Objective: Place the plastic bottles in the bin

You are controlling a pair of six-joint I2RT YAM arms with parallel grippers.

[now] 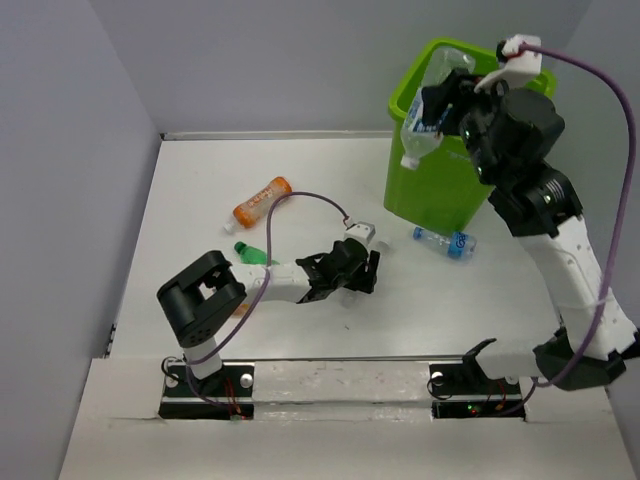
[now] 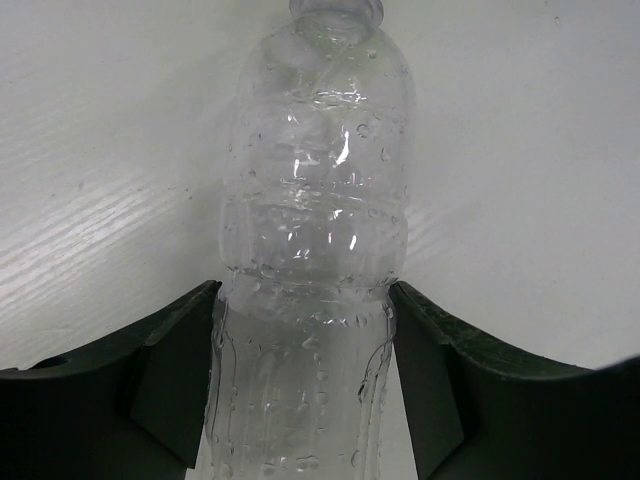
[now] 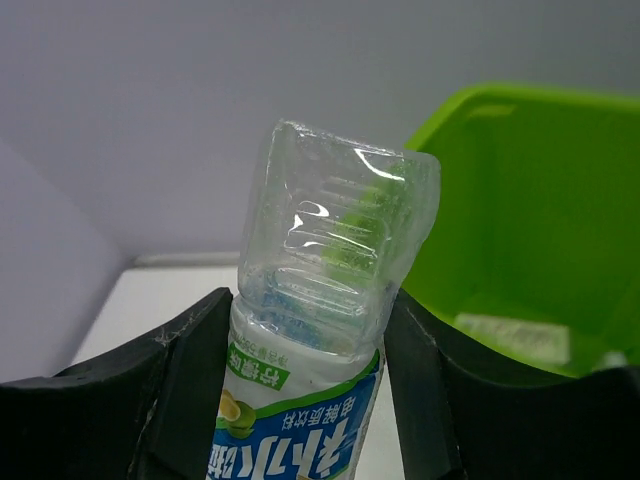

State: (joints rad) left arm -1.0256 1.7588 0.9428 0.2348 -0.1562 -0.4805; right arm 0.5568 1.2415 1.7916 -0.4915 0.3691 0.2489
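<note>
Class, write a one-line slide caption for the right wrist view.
Right pincer grips a clear crinkled plastic bottle with a printed blue-and-white label, beside the lime-green plastic bin.

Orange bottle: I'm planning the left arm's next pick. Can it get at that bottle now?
Likely not yet: the left gripper is closed on a clear bottle. Otherwise the orange bottle lies in the open.
</note>
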